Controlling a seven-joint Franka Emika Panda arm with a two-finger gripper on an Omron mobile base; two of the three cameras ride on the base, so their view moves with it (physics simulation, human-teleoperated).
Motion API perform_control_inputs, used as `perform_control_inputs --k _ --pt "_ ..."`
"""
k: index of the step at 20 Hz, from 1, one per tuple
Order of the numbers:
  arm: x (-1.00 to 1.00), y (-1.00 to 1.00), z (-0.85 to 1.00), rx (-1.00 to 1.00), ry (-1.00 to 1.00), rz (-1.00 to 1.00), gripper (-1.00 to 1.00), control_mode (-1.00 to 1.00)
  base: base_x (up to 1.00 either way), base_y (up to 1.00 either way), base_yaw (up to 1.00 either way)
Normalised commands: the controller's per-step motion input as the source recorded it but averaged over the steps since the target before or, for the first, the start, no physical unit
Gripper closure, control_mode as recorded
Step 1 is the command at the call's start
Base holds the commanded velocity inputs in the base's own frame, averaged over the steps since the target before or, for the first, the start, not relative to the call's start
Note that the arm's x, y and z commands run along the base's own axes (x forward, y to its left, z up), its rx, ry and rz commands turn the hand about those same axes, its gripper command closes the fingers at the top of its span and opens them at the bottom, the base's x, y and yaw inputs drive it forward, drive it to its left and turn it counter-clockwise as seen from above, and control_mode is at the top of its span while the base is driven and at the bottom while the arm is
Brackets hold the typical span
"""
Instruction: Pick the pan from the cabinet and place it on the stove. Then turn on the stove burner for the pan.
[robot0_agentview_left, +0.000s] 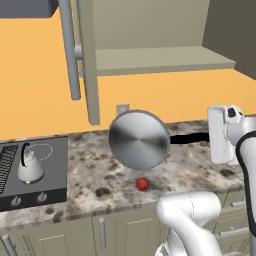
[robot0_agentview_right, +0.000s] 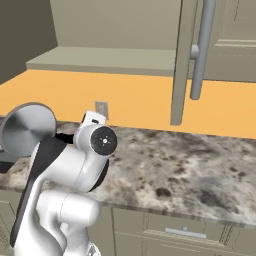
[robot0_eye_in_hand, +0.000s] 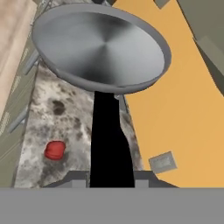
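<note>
The cabinet (robot0_agentview_left: 150, 55) stood open with its shelf bare, while the empty pan (robot0_agentview_left: 139, 139) hung tilted in the air over the table (robot0_agentview_left: 200, 170), its black handle clamped between the fingers (robot0_eye_in_hand: 74, 179) (a small red thing (robot0_agentview_left: 143, 184) lay below it), and a kettle (robot0_agentview_left: 30, 167) sat on the stove (robot0_agentview_left: 55, 170) well to the left.

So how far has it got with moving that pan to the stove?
The pan is already out of the open cabinet, whose shelf is bare. Right now the claw is shut on the pan's black handle, holding it in the air above the counter. Left to do: carry it over to the stove, where a kettle sits, set it down and turn on its burner.
</note>
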Motion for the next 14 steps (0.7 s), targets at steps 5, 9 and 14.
perform_control_inputs --k 5,9,14 --pt "0.0 0.0 0.0 0.0 0.0 0.0 1.0 1.0 -0.34 0.49 0.0" --pt "0.0 0.0 0.0 0.0 0.0 0.0 1.0 1.0 -0.77 0.16 0.0" --pt "0.0 0.0 0.0 0.0 0.0 0.0 1.0 1.0 -0.71 0.22 0.0"
